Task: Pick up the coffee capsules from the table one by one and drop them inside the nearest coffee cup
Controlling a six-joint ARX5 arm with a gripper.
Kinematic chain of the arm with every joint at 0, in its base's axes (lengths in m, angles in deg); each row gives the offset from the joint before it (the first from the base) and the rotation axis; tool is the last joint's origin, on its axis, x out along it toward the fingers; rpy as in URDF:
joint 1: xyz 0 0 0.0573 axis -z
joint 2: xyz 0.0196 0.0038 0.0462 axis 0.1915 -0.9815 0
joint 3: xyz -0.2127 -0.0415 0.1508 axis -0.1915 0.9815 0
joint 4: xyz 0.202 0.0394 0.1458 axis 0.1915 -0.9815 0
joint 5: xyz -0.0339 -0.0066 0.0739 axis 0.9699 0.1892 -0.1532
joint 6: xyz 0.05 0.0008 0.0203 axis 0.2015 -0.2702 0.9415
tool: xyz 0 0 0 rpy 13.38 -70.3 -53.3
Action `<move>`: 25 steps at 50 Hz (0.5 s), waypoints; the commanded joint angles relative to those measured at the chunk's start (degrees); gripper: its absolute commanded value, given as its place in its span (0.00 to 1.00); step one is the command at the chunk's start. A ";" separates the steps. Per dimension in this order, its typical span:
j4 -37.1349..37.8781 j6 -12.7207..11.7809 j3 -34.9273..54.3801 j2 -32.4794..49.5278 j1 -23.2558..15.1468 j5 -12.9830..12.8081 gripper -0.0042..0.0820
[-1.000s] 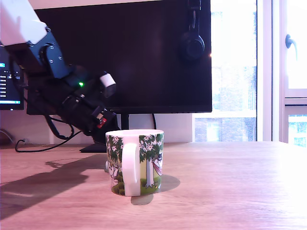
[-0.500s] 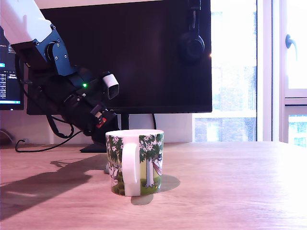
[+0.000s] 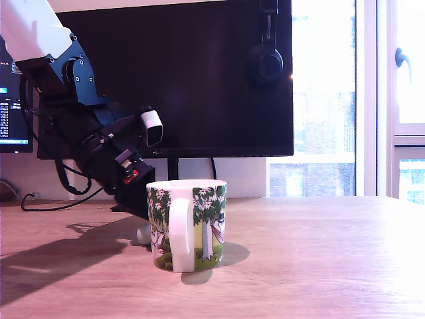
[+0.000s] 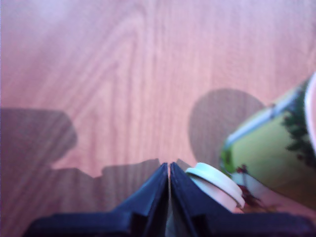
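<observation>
**Pincer shut beside a capsule, no grasp visible, mug contents unseen**

Worktop (image 3: 319, 266): broad light wood-grain surface filling the lower part of the exterior view and the whole background of the wrist view. Arm shadow falls across its left side in the exterior view.

Dark monitor (image 3: 199, 80) stands at the far edge, with headphones (image 3: 265, 60) hung at its top right. Bright window on the exterior view's right.

Arm (image 3: 80, 126): white and black, comes down from the exterior view's upper left, sloping toward the worktop just left of and behind the mug.

Coffee cup (image 3: 189, 224): white, tree-and-blossom print, upright near centre, handle facing the camera. Inside not visible from either view, so can't say if any capsules are already in it.

Pincer (image 4: 169, 174): tips hidden behind the cup in the exterior view. In the wrist view the two dark fingers (image 4: 148, 190) meet with only a hairline seam, nothing between them, so closed and empty.

Coffee capsule (image 4: 217, 186): one pale pod with flared rim, lying just beside the pincer, outside the fingers, between them and the cup wall. A grey bit low at the cup's left in the exterior view may be the same pod.

Progress, as a judgement: this capsule isn't gripped or dropped yet. Looks like the fingers need opening and re-centring over the pod, then lift and release above the cup. No other capsules visible.
</observation>
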 commanded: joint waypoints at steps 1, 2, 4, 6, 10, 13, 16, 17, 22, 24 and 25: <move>-1.03 0.96 -0.46 -2.08 0.33 0.20 0.02; -1.38 0.96 -0.46 -2.08 0.33 0.20 0.02; -2.14 0.96 -0.46 -2.08 0.31 0.17 0.02; -2.84 0.96 -0.46 -2.08 0.31 -0.22 0.02; -4.33 0.96 -0.46 -2.08 0.31 -0.52 0.02; -5.62 0.96 -0.46 -2.08 0.31 -0.85 0.02; -6.93 0.94 -0.46 -2.08 0.31 -1.22 0.02; -7.37 0.94 -0.46 -2.08 0.31 -1.25 0.02; -9.62 0.94 -0.46 -2.08 0.31 -2.47 0.02; -10.27 0.94 -0.46 -2.08 0.31 -2.71 0.02; -10.62 0.94 -0.46 -2.08 0.31 -3.52 0.02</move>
